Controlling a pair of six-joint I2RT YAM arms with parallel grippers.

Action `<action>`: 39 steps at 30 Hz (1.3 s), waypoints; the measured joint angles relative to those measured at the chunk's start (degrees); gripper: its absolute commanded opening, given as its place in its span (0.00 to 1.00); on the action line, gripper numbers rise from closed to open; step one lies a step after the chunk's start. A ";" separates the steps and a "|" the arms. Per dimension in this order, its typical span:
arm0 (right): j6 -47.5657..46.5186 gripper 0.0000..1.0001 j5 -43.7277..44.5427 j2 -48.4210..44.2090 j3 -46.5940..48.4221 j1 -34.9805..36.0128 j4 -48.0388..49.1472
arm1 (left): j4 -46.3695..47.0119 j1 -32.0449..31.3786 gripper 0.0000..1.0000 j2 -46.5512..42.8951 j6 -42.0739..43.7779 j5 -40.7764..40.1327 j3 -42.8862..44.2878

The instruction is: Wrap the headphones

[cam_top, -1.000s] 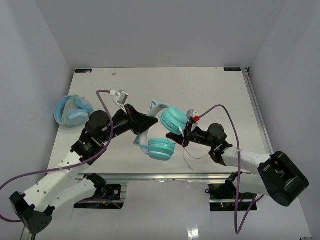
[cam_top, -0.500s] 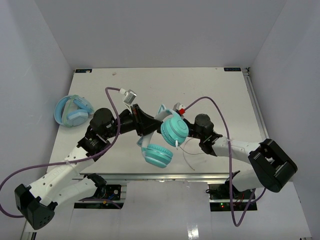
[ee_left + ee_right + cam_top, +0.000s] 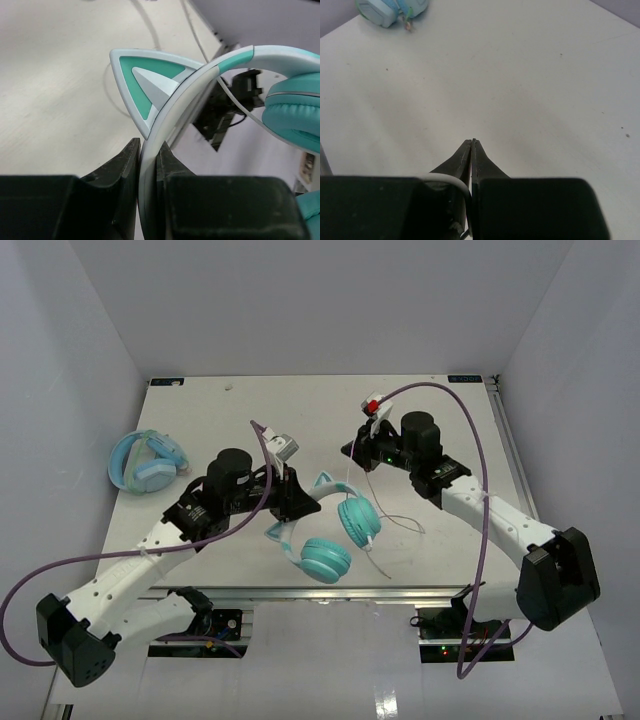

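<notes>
The teal headphones [image 3: 323, 560] hang above the table's front middle, one ear cup [image 3: 358, 523] higher than the other. My left gripper [image 3: 305, 502] is shut on their pale headband [image 3: 200, 85], just below a cat ear [image 3: 150, 75]. In the left wrist view the gripper [image 3: 147, 145] pinches the band between both fingers. My right gripper [image 3: 350, 452] is farther back and right, shut on the thin white cable [image 3: 450, 182], which curls out at the base of its jaws [image 3: 471, 141]. The cable's slack [image 3: 400, 525] trails on the table beside the cups.
Bulkier light-blue headphones [image 3: 147, 462] lie at the table's left edge, also seen far off in the right wrist view [image 3: 390, 9]. White walls close in the table on the left, back and right.
The right gripper rose from beside the ear cup and moved back, drawing the cable with it. The left gripper moved down, turning the headphones it holds.
</notes>
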 measured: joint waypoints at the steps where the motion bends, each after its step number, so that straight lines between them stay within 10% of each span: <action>1: -0.63 0.08 0.77 -0.56 1.18 -0.40 -2.72 | -1.56 0.00 0.00 0.80 0.98 -2.06 0.57; 16: -3.93 0.08 1.11 -2.11 8.92 2.14 -23.23 | -12.93 -0.57 0.00 15.01 5.54 -28.97 4.63; 39: 3.22 0.23 -10.24 -2.99 -3.32 12.80 -13.91 | -18.03 -1.62 0.00 20.76 -5.55 -59.22 7.78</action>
